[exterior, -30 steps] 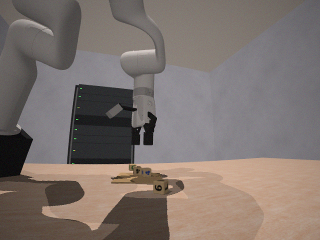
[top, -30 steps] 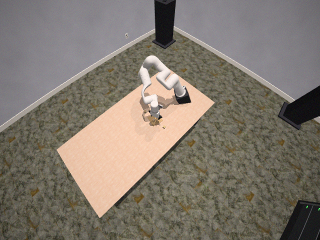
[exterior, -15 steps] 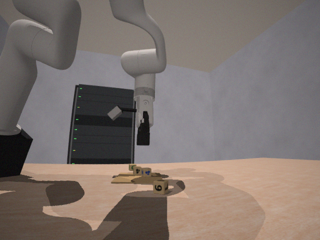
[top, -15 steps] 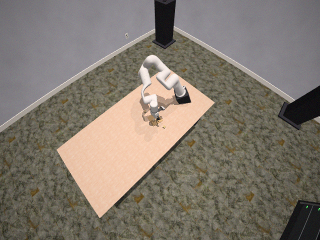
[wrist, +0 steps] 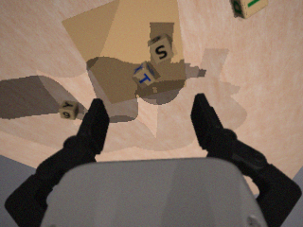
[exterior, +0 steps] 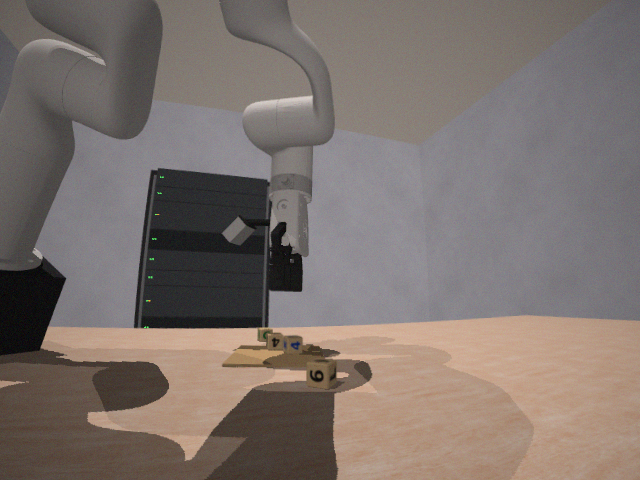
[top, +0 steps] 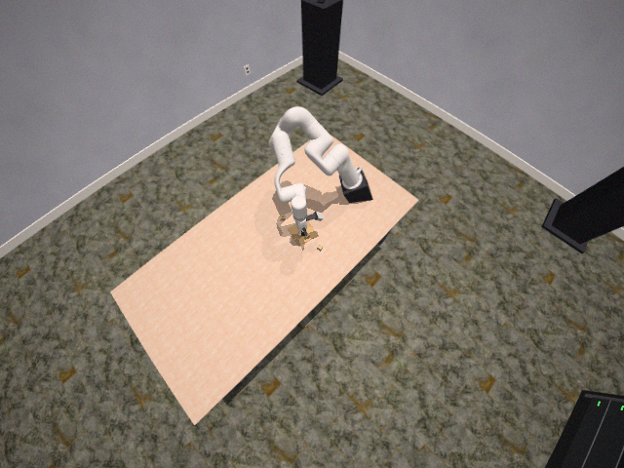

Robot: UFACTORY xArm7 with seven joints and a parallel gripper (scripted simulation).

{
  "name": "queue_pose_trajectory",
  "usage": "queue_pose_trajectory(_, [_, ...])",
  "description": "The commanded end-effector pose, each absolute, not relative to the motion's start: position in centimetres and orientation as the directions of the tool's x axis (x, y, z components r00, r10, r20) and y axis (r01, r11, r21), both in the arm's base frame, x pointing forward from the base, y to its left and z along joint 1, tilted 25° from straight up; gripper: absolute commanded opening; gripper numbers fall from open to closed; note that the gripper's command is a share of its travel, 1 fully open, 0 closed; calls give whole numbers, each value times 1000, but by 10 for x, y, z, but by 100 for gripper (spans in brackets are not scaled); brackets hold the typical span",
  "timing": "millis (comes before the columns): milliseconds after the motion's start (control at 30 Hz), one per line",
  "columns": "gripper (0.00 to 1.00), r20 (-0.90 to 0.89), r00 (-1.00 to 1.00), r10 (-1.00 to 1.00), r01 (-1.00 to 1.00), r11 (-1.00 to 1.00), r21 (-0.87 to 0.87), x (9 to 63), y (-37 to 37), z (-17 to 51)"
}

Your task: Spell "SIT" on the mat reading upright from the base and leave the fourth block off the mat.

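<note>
Top view: mottled green-brown carpet (top: 126, 403) surrounds a long pale wooden tabletop (top: 216, 282) (exterior: 465, 361) (wrist: 28, 52), running from about one o'clock down to eight o'clock. A white jointed arm (top: 282, 148) (exterior: 289, 124) stands on a black base (top: 357, 191) (exterior: 25, 310) near the tabletop's one o'clock end. A dark rack with small green lights (top: 579, 428) (exterior: 206, 242) stands on the carpet at four o'clock.

A tan mat (top: 293, 230) (exterior: 248, 357) (wrist: 137, 28) lies on the tabletop, partly in the arm's shadow. In the exterior view, the black-fingered hand (top: 303, 233) (exterior: 285, 289) (wrist: 149, 107) is raised above it, pointing down, its fingers spread wide with nothing between them.

Four small wooden letter blocks sit below. In the wrist view, the block with a black S (wrist: 161, 49) (exterior: 274, 341) is on the mat at twelve o'clock. Close by, toward its seven o'clock, the block with a blue T (wrist: 144, 75) (exterior: 293, 344) is also on the mat, its letter turned askew. The block with green markings (top: 320, 248) (exterior: 264, 334) (wrist: 249, 6) is off the mat at one o'clock, cut by the frame. The block showing a Y (top: 283, 218) (exterior: 321, 374) (wrist: 68, 110) is off the mat at nine o'clock.

The gripper (top: 303, 233) (exterior: 285, 288) (wrist: 149, 107) has turned, its fingers now overlapping in the exterior view instead of showing apart.
</note>
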State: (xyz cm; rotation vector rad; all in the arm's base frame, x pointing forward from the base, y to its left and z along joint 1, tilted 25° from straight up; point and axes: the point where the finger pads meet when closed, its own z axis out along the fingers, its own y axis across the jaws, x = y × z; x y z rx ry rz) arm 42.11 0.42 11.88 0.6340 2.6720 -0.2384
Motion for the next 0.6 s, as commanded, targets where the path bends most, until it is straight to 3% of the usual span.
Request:
queue_pose_trajectory(0, [100,-417,-751,512,571,821,-18,423,3,120])
queue_pose_trajectory(567, [100,-390,-460,798,823,548,151,426,-2,122])
